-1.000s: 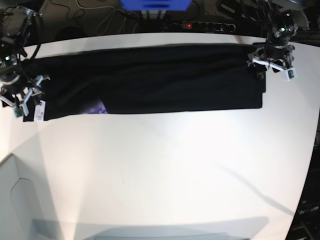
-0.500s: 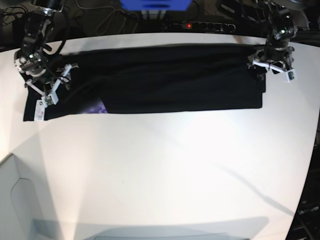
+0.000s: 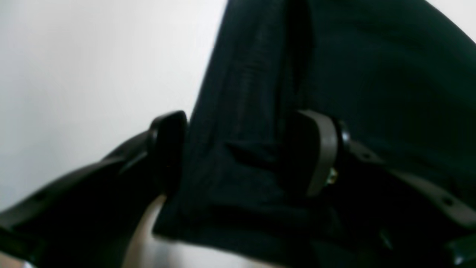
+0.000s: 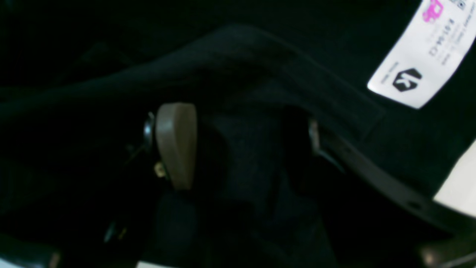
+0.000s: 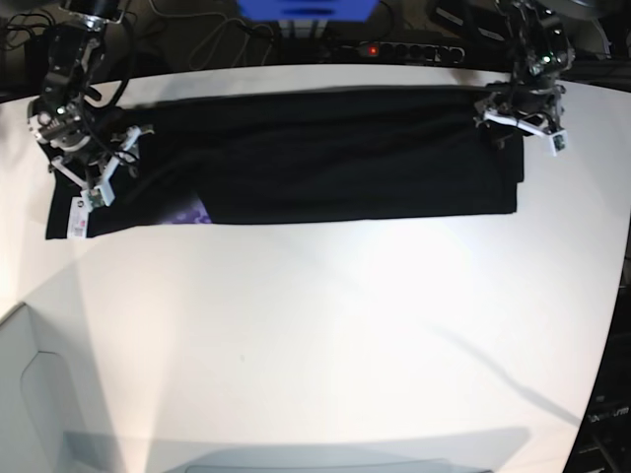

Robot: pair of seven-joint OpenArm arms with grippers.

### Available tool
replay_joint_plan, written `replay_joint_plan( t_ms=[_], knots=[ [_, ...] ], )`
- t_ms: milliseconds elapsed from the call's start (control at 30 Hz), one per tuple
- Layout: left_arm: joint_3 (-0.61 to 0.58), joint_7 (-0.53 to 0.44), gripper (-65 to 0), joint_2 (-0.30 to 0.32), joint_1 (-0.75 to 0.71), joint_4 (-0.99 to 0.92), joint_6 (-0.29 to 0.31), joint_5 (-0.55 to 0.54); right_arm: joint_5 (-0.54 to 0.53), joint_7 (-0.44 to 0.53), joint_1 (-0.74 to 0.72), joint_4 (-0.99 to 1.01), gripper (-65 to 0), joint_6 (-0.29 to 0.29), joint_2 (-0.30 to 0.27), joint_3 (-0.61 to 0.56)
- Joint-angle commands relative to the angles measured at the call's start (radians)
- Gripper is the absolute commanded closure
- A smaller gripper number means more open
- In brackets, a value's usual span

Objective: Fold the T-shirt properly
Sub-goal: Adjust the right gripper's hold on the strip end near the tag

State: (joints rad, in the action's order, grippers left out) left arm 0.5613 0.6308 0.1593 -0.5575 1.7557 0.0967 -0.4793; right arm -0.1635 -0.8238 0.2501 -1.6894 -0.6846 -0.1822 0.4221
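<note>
The black T-shirt (image 5: 325, 153) lies as a long folded band across the far part of the white table (image 5: 325, 335). A bit of purple print (image 5: 192, 212) peeks out at its near edge, and a white label (image 5: 77, 219) sits at its left end. My right gripper (image 5: 94, 168) hovers open over that left end; in the right wrist view its fingers (image 4: 176, 145) straddle a ridge of cloth, close to the label (image 4: 420, 56). My left gripper (image 5: 521, 118) stands open at the shirt's right end, one finger (image 3: 169, 149) over bare table, the other (image 3: 319, 152) over cloth.
A power strip (image 5: 399, 49) with a red light, cables and a blue object (image 5: 306, 8) lie behind the table's far edge. A white panel (image 5: 35, 394) stands at the near left corner. The table's curved right edge (image 5: 611, 325) drops into dark.
My right gripper has moved from the shirt's outer left edge down and inward onto the cloth. My left gripper has shifted slightly toward the far edge. Both stay open.
</note>
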Motion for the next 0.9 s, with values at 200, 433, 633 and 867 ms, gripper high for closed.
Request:
replay_joint_plan(
  t_ms=[200, 433, 633, 867],
  knots=[
    [0.05, -0.012, -42.4, -0.036, -0.04, 0.198, 0.002, -0.006, 0.0, 0.002, 0.001, -0.016, -37.3, -0.014, -0.009, 0.002],
    [-0.03, -0.01, -42.4, -0.027, 0.009, 0.083, -0.002, 0.004, 0.0, 0.001, 0.001, -0.016, -37.3, -0.014, -0.009, 0.002],
    [-0.024, -0.01, -42.4, -0.011, 0.03, 0.002, -0.005, 0.004, 0.0, 0.001, 0.002, -0.016, -37.3, -0.014, -0.009, 0.002],
    [0.021, -0.01, -42.4, 0.032, 0.012, 0.002, -0.004, 0.004, 0.0, -0.001, 0.001, -0.013, -37.3, -0.014, -0.007, 0.002]
  ],
)
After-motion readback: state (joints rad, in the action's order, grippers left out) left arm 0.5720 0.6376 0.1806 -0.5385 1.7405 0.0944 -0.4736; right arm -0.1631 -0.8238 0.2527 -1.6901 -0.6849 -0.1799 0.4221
